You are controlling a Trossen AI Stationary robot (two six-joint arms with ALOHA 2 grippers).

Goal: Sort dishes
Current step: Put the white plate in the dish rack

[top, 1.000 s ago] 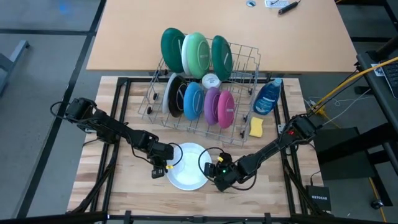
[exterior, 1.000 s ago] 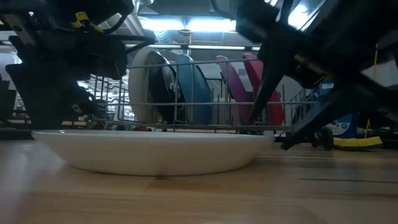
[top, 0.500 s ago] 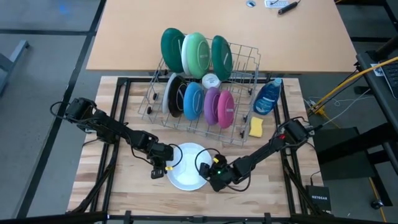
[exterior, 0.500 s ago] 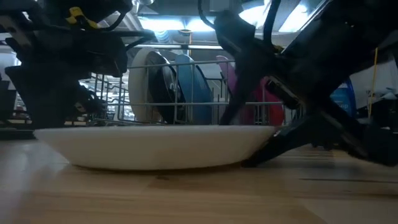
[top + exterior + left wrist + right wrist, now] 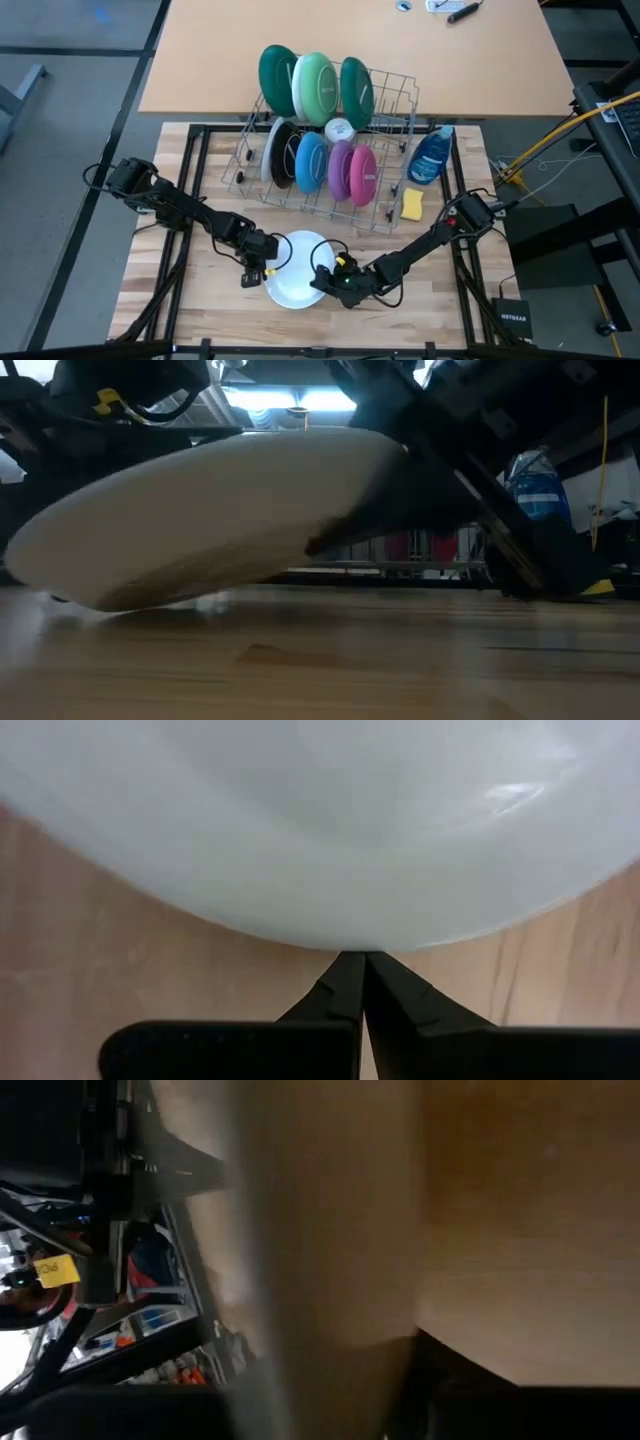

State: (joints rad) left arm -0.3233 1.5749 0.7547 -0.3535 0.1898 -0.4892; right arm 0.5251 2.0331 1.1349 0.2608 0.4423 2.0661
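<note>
One white plate [image 5: 292,283] left to rack.
My right gripper [image 5: 328,283] pinches its raised rim; my left gripper [image 5: 262,270], pressed together, touches the other edge. The rack [image 5: 392,195] holds the rest.

"netgear" on the black box [image 5: 512,321] by the table's corner

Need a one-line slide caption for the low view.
Right gripper tilts the white plate up off the table.
</note>
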